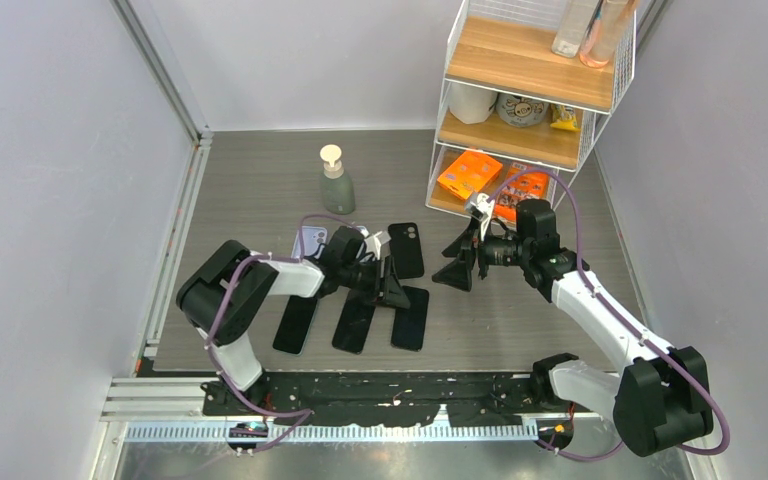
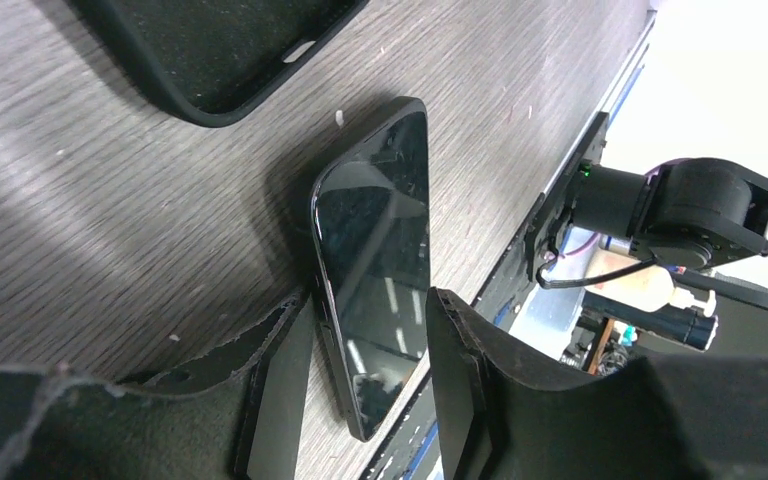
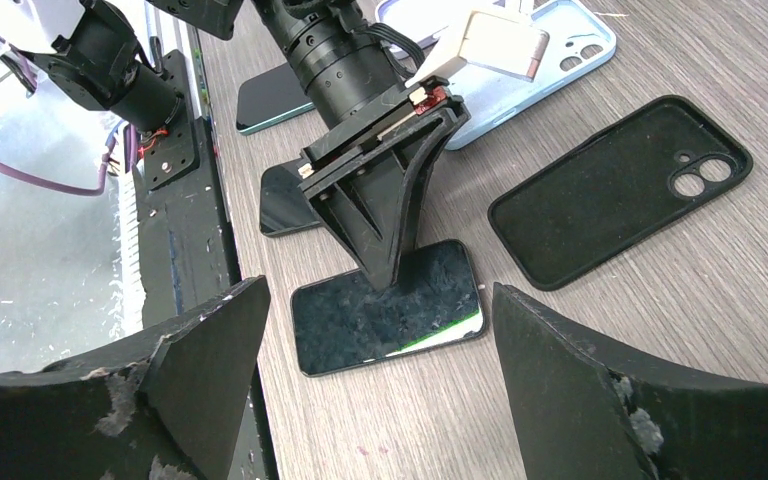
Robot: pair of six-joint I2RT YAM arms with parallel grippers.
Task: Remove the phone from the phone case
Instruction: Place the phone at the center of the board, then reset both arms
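Left tool (image 2: 365,330) straddling phone (image 2: 375,250), case (image 2: 220,50) apart

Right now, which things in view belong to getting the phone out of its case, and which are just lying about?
Job: phone at the left jaws; empty black case; pale blue case, contents unclear.
Lying about: soap bottle; wire shelf; middle phone; leftmost phone.
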